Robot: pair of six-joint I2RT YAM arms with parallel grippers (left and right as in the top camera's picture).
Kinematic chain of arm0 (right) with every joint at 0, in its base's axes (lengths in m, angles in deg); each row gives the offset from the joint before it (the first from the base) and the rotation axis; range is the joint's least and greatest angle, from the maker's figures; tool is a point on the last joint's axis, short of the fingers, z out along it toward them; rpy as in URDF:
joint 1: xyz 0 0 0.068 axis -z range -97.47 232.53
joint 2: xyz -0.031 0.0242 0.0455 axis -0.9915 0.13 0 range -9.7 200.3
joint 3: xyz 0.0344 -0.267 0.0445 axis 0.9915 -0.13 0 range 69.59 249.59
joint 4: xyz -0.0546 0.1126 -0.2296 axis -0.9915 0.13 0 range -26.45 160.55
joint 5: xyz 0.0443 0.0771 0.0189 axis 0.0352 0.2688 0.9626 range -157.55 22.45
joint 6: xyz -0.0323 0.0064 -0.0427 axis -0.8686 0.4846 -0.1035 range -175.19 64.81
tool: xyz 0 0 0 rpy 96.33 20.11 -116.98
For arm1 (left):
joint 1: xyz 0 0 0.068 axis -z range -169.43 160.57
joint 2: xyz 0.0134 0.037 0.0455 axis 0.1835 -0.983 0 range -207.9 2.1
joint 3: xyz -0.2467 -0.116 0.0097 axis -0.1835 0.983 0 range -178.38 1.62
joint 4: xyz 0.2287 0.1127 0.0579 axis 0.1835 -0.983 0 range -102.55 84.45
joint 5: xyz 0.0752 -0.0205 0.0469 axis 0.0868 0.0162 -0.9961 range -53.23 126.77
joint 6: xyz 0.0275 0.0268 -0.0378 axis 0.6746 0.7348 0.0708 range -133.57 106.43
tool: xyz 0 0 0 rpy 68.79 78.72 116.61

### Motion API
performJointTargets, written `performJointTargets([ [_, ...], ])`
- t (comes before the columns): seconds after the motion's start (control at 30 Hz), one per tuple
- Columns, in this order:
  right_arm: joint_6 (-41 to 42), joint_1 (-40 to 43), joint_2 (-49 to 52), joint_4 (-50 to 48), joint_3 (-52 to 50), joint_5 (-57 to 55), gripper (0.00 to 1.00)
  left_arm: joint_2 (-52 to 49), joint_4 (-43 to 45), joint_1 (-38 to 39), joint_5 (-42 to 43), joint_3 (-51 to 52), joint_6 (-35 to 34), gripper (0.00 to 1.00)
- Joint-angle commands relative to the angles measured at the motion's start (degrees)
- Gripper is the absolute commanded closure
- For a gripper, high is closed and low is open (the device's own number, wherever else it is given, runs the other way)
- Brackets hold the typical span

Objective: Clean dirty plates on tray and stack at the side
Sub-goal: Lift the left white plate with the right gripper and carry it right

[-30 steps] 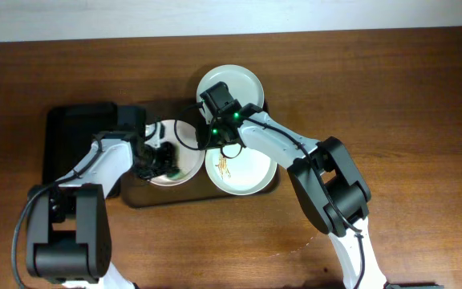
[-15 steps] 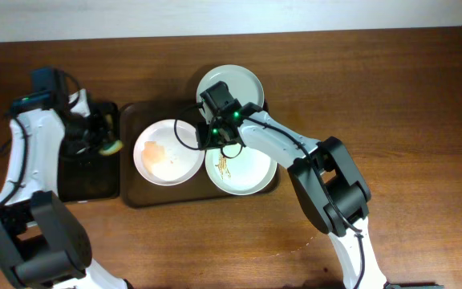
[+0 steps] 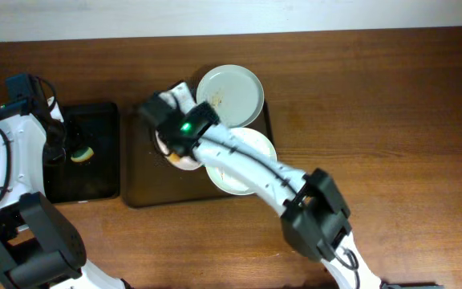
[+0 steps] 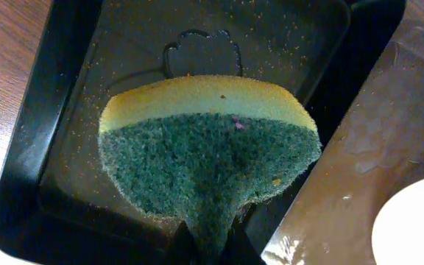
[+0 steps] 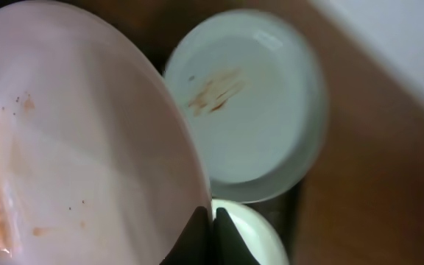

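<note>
Tray (image 3: 141, 178) on wooden table (image 3: 391, 120), white band (image 3: 215, 16) beyond

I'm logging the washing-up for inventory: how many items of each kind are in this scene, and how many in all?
Plates: 3 (back plate, front plate, held plate)
Trays: 2 (brown tray, black tray)
Sponge: 1
Total: 6

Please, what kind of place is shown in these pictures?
Probably a robot test bench set up for dishwashing, not a real kitchen: a wooden table, dirty plates on a brown tray, and a sponge held over a black tray.
</note>
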Motion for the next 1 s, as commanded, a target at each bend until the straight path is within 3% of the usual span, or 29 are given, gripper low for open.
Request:
performJointTargets([
  [0.0, -0.02, -4.98, -2.01, -0.24, 1.14, -28.26, 0.96, -0.24, 0.11, -0.09, -0.57, -0.57, 0.72, 0.94],
  [0.13, 0.55, -9.7, -2.01, -0.5, 1.16, -42.05, 0.96, -0.24, 0.15, -0.07, -0.57, -0.55, 0.72, 0.94],
  [0.33, 1.18, -11.43, -2.01, -0.66, 1.16, -42.27, 0.96, -0.24, 0.13, -0.09, -0.57, -0.57, 0.72, 0.94],
  [0.5, 6.84, -3.85, -9.31, 4.85, 1.16, -15.12, 0.96, -0.24, 0.09, -0.09, -0.57, -0.55, 0.72, 0.94],
  [0.6, 7.1, 7.67, -19.08, 9.03, 1.16, 7.21, 0.96, -0.24, 0.11, -0.07, -0.55, -0.55, 0.72, 0.94],
  [0.73, 7.1, 32.3, -26.21, 19.96, 1.16, 32.17, 0.96, -0.22, 0.11, -0.07, -0.57, -0.55, 0.72, 0.94],
  [0.83, 6.62, 47.43, -25.27, 24.5, -0.79, 35.41, 0.96, -0.24, 0.2, -0.07, -0.59, -0.57, 0.72, 0.94],
  [0.97, 6.64, 61.16, -24.37, 19.1, -13.68, 35.56, 0.96, -0.24, 0.59, -0.07, -0.57, -0.57, 0.72, 0.94],
])
